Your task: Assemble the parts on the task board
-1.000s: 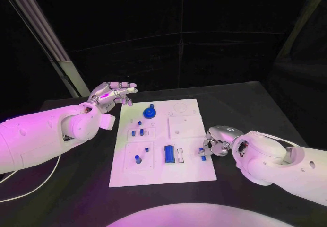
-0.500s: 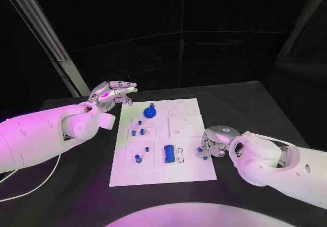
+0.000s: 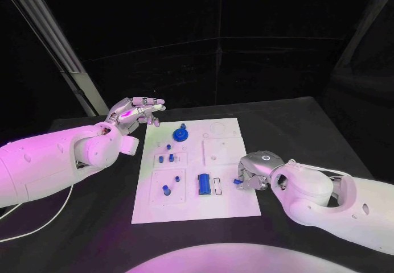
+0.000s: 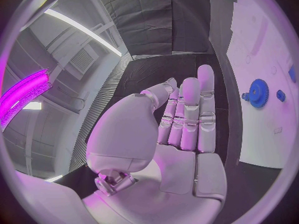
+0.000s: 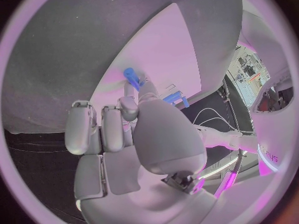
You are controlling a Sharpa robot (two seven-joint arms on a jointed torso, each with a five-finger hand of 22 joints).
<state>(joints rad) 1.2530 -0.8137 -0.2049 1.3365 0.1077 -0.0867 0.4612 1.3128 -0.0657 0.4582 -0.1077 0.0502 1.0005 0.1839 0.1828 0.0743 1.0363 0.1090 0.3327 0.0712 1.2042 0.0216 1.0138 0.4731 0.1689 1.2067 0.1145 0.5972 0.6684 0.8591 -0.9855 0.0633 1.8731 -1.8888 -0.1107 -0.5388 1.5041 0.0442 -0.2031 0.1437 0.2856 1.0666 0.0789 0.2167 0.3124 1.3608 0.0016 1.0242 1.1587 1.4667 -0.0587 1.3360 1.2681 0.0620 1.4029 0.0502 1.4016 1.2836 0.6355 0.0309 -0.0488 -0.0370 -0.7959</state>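
The right hand (image 3: 250, 175) pinches a small blue peg (image 5: 131, 76) over the task board (image 3: 230, 210); the left hand (image 3: 135, 112) hovers empty, fingers extended, beside the blue gear (image 3: 180, 135).

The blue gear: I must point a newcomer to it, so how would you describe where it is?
Start at the white task board mid-table. Go to its far end, near the left hand. The blue gear lies there: round and toothed, unlike the small pegs nearer the robot.
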